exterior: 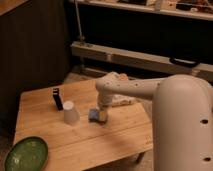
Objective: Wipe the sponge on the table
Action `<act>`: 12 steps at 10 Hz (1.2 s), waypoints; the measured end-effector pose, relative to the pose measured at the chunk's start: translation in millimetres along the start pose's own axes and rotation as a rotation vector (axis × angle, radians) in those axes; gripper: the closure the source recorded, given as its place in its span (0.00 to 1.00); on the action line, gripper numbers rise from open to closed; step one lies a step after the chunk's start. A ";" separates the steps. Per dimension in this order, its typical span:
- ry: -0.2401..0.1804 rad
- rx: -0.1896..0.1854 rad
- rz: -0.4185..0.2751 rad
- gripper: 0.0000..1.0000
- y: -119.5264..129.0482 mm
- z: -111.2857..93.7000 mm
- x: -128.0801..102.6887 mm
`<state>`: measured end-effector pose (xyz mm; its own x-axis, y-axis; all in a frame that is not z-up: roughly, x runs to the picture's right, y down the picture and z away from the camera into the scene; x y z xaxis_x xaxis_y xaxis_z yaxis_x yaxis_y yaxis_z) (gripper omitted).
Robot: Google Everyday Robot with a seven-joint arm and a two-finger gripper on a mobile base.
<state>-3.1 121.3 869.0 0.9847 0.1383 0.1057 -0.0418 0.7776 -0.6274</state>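
The blue sponge [94,116] is held a little above the light wooden table [120,134], near its middle and just right of the white cup. My gripper [100,115] points down from the white arm and is shut on the sponge, holding it just above the tabletop. The fingers cover the sponge's right part.
An upside-down white cup [70,112] stands left of the sponge, with a small black block [58,99] behind it. A green plate [26,154] sits at the table's front left corner. The robot's white body [182,130] fills the right side. A dark shelf unit stands behind.
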 end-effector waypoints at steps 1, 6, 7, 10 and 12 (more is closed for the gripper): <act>-0.007 0.013 0.036 0.87 -9.8 -6.1 24.3; 0.047 0.008 0.127 0.87 16.0 -1.9 101.9; 0.055 0.007 0.132 0.87 28.0 -3.3 110.2; 0.044 0.004 0.108 0.87 77.6 -13.9 105.7; 0.038 -0.019 0.057 0.87 118.1 -14.1 87.1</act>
<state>80.1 216.5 793.3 0.9866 0.1584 0.0401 -0.0952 0.7570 -0.6464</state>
